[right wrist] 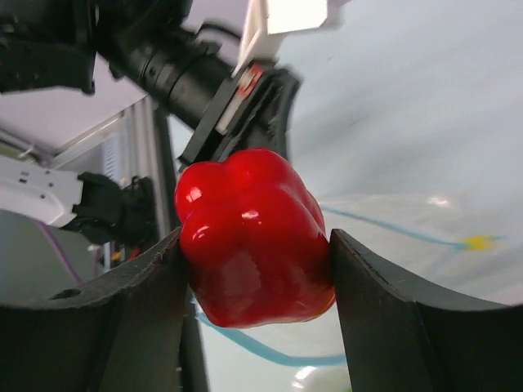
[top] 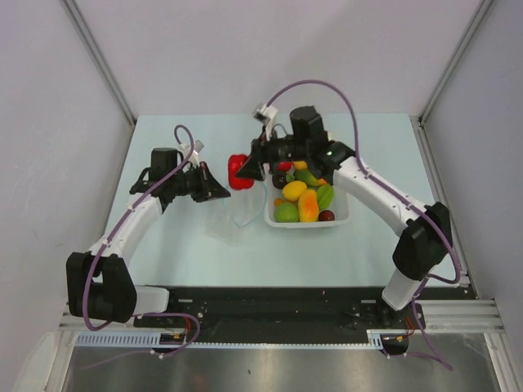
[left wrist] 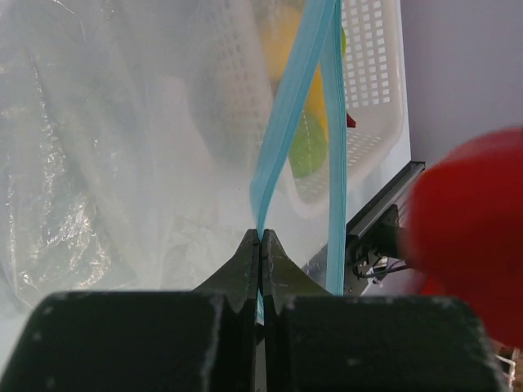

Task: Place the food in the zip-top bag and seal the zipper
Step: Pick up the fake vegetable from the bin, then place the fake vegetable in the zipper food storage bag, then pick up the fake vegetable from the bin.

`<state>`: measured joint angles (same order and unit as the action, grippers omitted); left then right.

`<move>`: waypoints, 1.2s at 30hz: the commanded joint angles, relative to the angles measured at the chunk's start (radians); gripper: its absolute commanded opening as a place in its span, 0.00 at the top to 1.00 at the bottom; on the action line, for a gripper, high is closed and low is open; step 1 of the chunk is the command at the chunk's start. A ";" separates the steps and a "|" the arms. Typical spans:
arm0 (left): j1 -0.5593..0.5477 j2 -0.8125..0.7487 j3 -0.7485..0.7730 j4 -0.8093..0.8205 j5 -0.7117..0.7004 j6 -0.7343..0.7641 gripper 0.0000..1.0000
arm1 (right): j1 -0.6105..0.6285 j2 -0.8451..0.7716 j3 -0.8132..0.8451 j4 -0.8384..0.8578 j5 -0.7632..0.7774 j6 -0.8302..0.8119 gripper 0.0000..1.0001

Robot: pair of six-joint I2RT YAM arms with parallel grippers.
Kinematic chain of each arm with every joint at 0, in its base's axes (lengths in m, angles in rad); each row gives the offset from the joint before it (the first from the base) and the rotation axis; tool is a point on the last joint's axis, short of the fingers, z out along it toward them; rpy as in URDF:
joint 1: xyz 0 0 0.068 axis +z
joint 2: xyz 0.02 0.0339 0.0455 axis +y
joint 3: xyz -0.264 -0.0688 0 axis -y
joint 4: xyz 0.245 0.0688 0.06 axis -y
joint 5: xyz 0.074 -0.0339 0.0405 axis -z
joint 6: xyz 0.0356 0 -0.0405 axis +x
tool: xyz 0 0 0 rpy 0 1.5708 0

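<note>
**A:** What is the left gripper (left wrist: 260, 243) doing at this moment?

**B:** It is pinching the zipper (left wrist: 288, 122) of the bag (left wrist: 106, 163). Its jaws are pressing fully together on one blue strip. The second blue strip is hanging apart from the first one, so the mouth of the bag is gaping.

**A:** Where is the bag lying?

**B:** It is hanging from that gripper, to the left of the basket (top: 344, 217). I cannot tell whether its lower part is touching the desk (top: 196, 249).

**A:** And the right gripper (right wrist: 255, 249)?

**B:** It is holding a red pepper (top: 238, 171). The jaws are standing wide apart and the pepper is filling the gap between them, touching both fingers. The pepper is hanging in the air just beside the far left corner of the basket, between the basket and the left gripper.

**A:** Is other food (top: 301, 200) showing?

**B:** Yes. Yellow, orange, green and dark pieces are lying inside the basket, close together.
</note>
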<state>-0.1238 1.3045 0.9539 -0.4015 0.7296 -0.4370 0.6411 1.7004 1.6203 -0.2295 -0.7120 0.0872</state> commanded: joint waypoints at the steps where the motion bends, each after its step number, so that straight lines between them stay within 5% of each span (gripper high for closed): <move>1: 0.016 -0.013 0.028 0.044 0.063 -0.034 1.00 | 0.066 0.045 -0.102 0.096 0.048 0.086 0.92; 8: 0.032 -0.047 -0.009 0.063 0.093 -0.057 1.00 | 0.094 0.114 -0.149 0.055 0.218 0.005 0.87; 11: 0.036 -0.047 -0.006 0.059 0.099 -0.055 1.00 | 0.101 0.108 -0.148 0.042 0.236 -0.003 0.62; 12: 0.039 -0.045 -0.006 0.059 0.099 -0.055 1.00 | 0.101 0.096 -0.146 0.039 0.238 -0.003 0.41; 15: 0.039 -0.044 -0.006 0.059 0.096 -0.052 1.00 | 0.085 0.064 -0.113 -0.004 0.212 -0.010 0.09; 17: 0.039 -0.042 -0.006 0.059 0.094 -0.049 1.00 | 0.066 0.048 -0.086 -0.043 0.195 -0.018 0.01; 25: 0.039 -0.040 0.014 0.044 0.079 -0.032 1.00 | -0.176 0.016 0.050 -0.120 0.186 -0.059 0.00; 36: 0.039 -0.022 0.023 0.043 0.057 -0.029 1.00 | -0.416 0.122 0.122 -0.159 0.529 -0.109 0.04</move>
<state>-0.0872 1.2938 0.9478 -0.3752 0.7883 -0.4706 0.2352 1.7721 1.6878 -0.3729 -0.3248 -0.0067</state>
